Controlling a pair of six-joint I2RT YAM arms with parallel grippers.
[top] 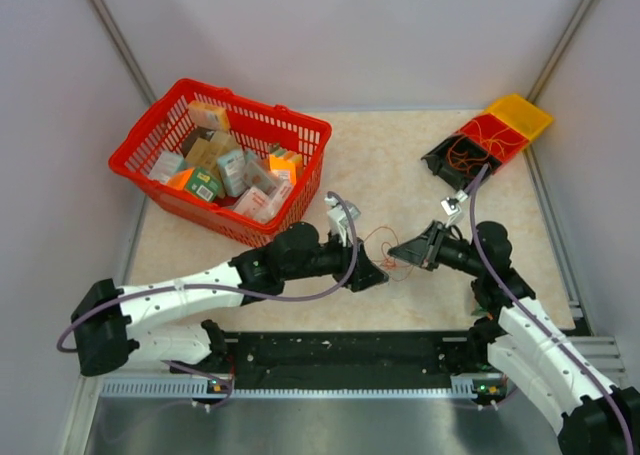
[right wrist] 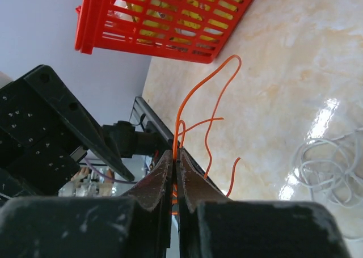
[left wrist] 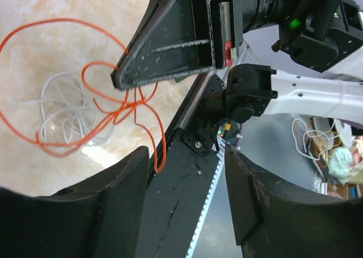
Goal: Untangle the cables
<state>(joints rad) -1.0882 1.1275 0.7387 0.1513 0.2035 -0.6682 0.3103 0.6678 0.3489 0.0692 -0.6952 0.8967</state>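
Observation:
The cables [top: 384,255] are a small tangle of thin orange wires [left wrist: 113,113], up in the air between my two grippers, and whitish wires [left wrist: 62,108] lying on the beige table. My right gripper [top: 398,252] is shut on several orange strands [right wrist: 195,93], which rise from its closed tips [right wrist: 176,154]. It shows in the left wrist view [left wrist: 118,81] as a black wedge touching the tangle. The whitish loops [right wrist: 329,173] lie loose on the table below it. My left gripper [top: 376,275] is open and empty, its fingers [left wrist: 122,173] wide apart just short of the tangle.
A red basket [top: 150,180] full of small boxes stands at the back left and shows in the right wrist view [right wrist: 170,39]. An open organizer box [top: 462,160] with a red tray [top: 497,135] and yellow lid [top: 520,115] holds more orange wire at the back right. A black rail [top: 340,350] runs along the near edge.

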